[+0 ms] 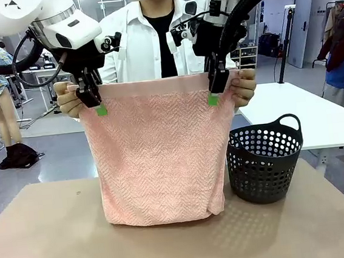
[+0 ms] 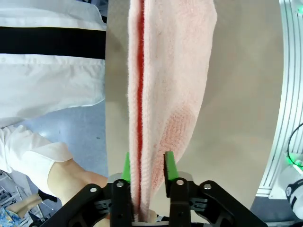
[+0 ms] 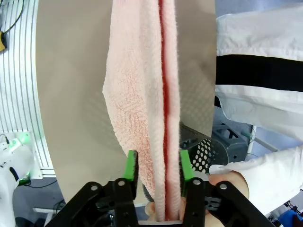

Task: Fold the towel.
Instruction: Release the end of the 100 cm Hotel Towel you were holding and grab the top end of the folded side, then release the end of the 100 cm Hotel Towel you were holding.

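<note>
Clamped on the top hem of the towel (image 1: 159, 154) with left gripper (image 1: 97, 107) and right gripper (image 1: 213, 97), both closed tight; hung doubled over the middle of the table (image 1: 48, 238), bottom fold touching it, just left of the basket (image 1: 265, 162); pinched too at both upper corners by the person's hands (image 1: 65, 99).

Pretty clearly a robotics lab, not anyone's home: white robot arms (image 1: 2, 14) with loose black cables (image 1: 19, 61) over a tan table (image 1: 36, 239), aluminium framing (image 2: 289, 94) along its edge, shiny grey floor (image 1: 53, 156), white worktables (image 1: 317, 118) behind.
</note>
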